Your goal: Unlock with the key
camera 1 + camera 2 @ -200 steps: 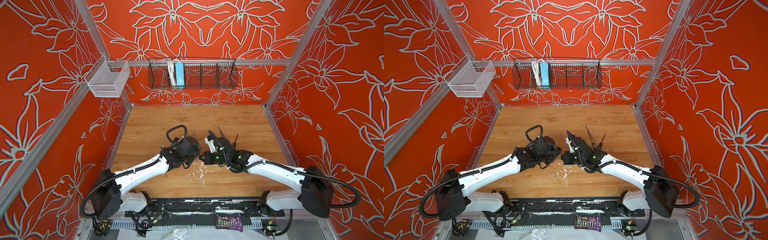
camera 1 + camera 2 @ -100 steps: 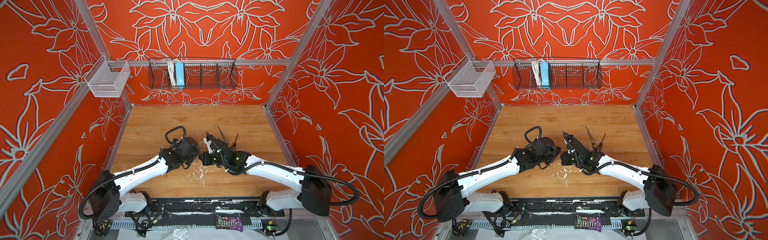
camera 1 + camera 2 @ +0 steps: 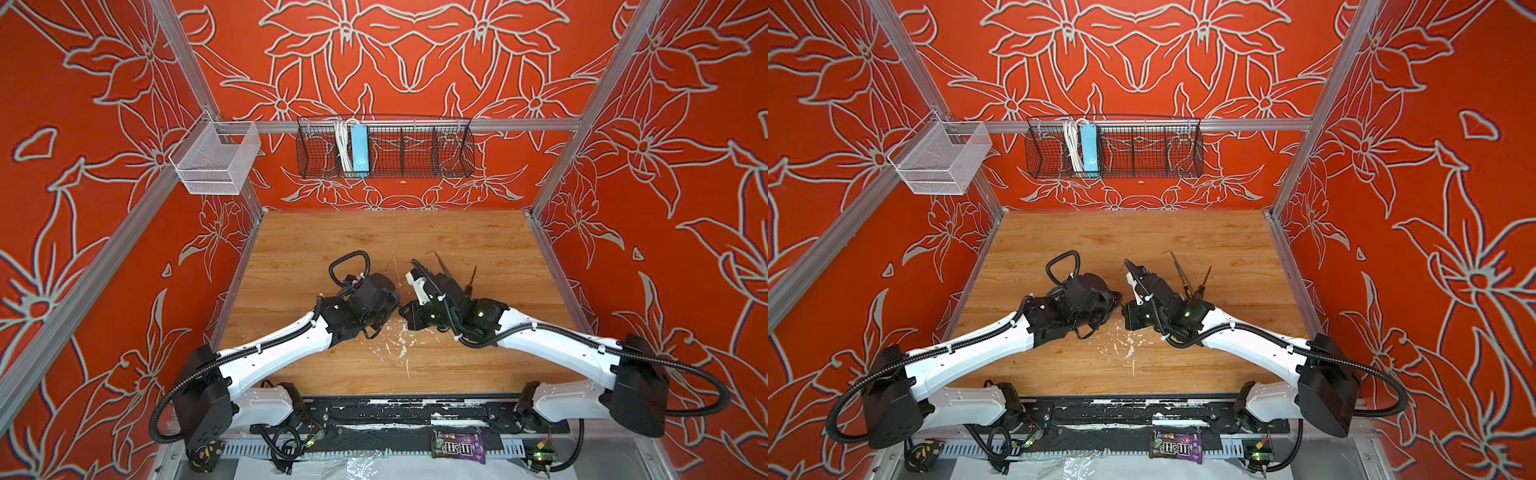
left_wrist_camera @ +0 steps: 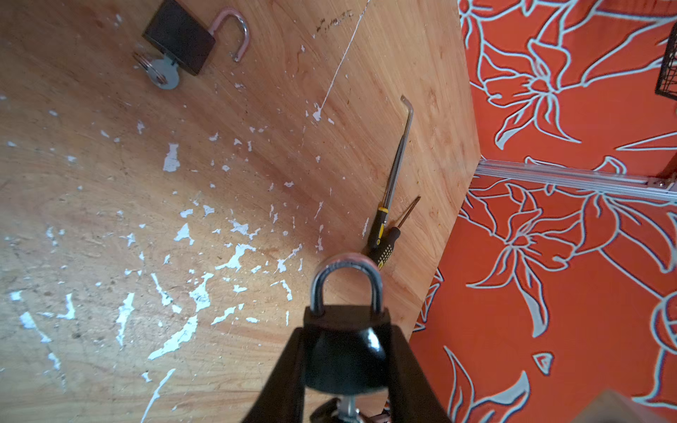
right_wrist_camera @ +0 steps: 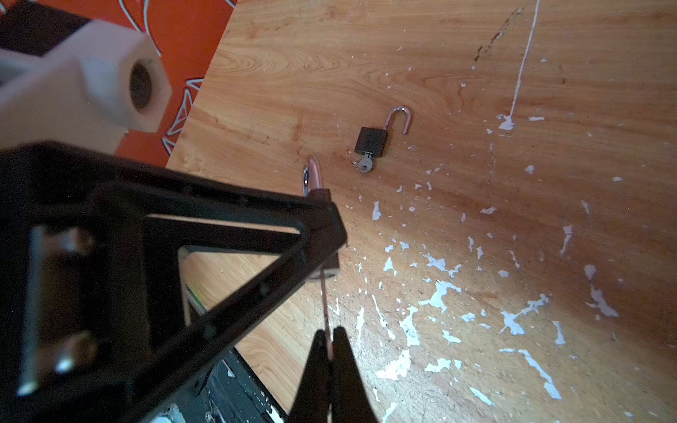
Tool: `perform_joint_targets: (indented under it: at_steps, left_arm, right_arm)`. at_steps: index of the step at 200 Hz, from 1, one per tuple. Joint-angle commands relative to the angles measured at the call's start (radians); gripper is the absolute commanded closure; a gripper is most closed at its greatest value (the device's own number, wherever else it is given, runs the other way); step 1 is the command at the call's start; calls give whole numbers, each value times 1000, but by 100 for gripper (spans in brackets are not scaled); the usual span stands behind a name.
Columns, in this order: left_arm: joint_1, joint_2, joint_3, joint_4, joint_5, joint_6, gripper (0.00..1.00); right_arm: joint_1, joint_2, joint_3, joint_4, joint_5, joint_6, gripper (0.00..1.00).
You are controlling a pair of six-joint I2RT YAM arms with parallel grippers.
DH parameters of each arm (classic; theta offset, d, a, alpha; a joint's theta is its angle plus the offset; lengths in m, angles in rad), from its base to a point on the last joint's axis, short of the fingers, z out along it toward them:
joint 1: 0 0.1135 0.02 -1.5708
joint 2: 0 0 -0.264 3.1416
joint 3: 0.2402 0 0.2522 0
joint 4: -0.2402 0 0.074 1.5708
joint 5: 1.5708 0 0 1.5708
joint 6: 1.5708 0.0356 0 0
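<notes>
My left gripper [image 4: 348,340] is shut on the body of a black padlock [image 4: 346,351], whose silver shackle [image 4: 346,282] is closed. A key [image 5: 325,307] sticks out of the padlock's underside, seen edge-on as a thin strip. My right gripper [image 5: 329,335] is shut on that key. In both top views the left gripper [image 3: 390,309] and the right gripper [image 3: 406,311] meet tip to tip above the middle of the wooden table [image 3: 478,374]; padlock and key are hidden there.
A second black padlock [image 4: 179,36] lies with its shackle swung open and a key in it. A long pick with a bent tip and one screwdriver [image 4: 379,227] lie toward the right wall. A wire basket [image 3: 384,147] and a mesh bin [image 3: 216,160] hang high.
The right wrist has rolled a little. Both grips are as before.
</notes>
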Motion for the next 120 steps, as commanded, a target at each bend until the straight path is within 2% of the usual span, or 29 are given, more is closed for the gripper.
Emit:
perform_joint_targets:
  at_steps: [1,25,70,99,120]
  left_arm:
    - [-16,-32,5,-95,-16,1,100]
    - [-16,-50,-23,-29,12,-9,100]
    - [-21,-49,-9,33,61,-59,100]
    - [-24,-35,6,81,93,-90,100]
    - [-31,-39,11,102,108,-88,100]
  right_arm:
    - [-17,-7,71,-6,-7,9,100]
    - [-12,-7,71,-49,86,11,100]
    - [36,-4,33,21,218,63,100]
    - [91,25,36,46,313,48,100]
    - [93,46,28,85,321,41,100]
